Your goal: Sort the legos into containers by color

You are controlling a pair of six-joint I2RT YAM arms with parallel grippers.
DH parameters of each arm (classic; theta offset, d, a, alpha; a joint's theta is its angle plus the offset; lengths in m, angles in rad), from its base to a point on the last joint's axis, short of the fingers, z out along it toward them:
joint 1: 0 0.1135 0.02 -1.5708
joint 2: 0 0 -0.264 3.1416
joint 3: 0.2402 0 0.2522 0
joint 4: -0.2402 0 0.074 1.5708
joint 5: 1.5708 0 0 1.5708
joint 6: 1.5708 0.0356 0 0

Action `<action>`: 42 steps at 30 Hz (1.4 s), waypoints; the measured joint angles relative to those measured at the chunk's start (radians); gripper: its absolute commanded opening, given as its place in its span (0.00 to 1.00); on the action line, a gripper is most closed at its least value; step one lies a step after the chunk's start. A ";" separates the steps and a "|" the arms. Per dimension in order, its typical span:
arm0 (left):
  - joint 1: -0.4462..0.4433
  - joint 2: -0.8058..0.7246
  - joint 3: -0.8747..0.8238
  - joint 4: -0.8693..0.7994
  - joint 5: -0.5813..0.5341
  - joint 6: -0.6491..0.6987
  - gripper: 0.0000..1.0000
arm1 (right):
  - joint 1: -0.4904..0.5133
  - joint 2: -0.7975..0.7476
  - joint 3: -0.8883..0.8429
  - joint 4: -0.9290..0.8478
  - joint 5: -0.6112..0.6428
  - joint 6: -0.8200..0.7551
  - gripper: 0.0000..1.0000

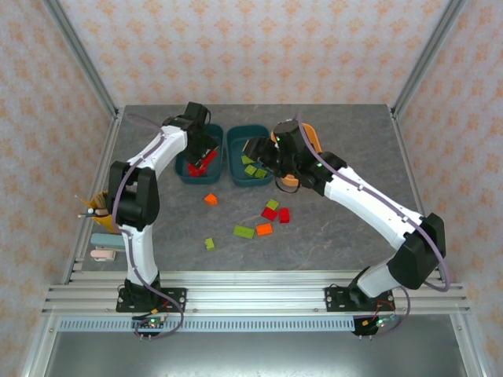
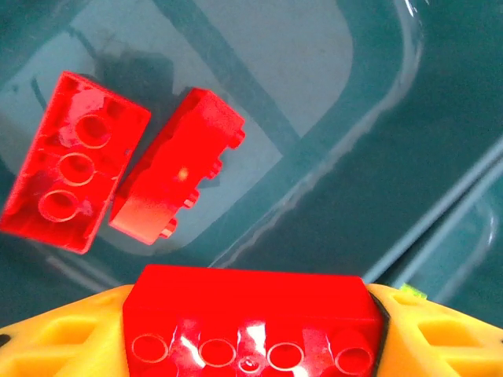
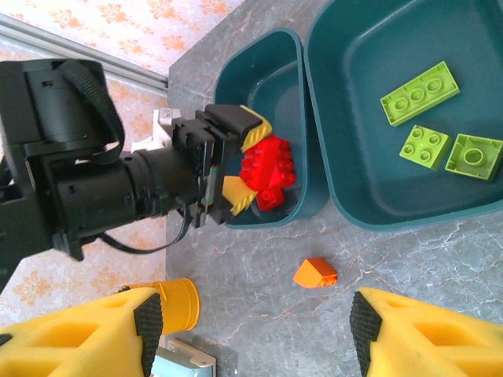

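While my left claw [image 3: 250, 163] clamps a red brick [image 2: 250, 314] over the left teal tub [image 3: 271, 78], my right claw [image 3: 255, 322] gapes empty. Hazard: dropped from height, brick may strike two red bricks [image 2: 75, 161] below, bounce out.

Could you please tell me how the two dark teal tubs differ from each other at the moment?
The left teal tub holds two loose red bricks, the right teal tub three green bricks. The left gripper, shut on another red brick, hangs over the left teal tub; the open right gripper near the right teal tub carries nothing. Both tubs share shape and colour and sit side by side.
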 measured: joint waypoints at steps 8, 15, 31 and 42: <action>0.000 0.088 0.085 -0.020 0.023 -0.269 0.60 | -0.011 0.022 0.000 0.000 -0.007 0.008 0.66; 0.000 0.092 0.085 -0.040 0.024 -0.406 0.70 | -0.017 0.035 0.002 0.000 -0.014 0.017 0.66; 0.000 0.169 0.204 -0.117 0.035 -0.431 0.84 | -0.018 0.084 0.063 -0.031 -0.044 -0.001 0.65; -0.004 -0.039 0.248 -0.192 -0.075 -0.240 0.98 | 0.062 0.121 0.166 -0.231 0.030 -0.246 0.65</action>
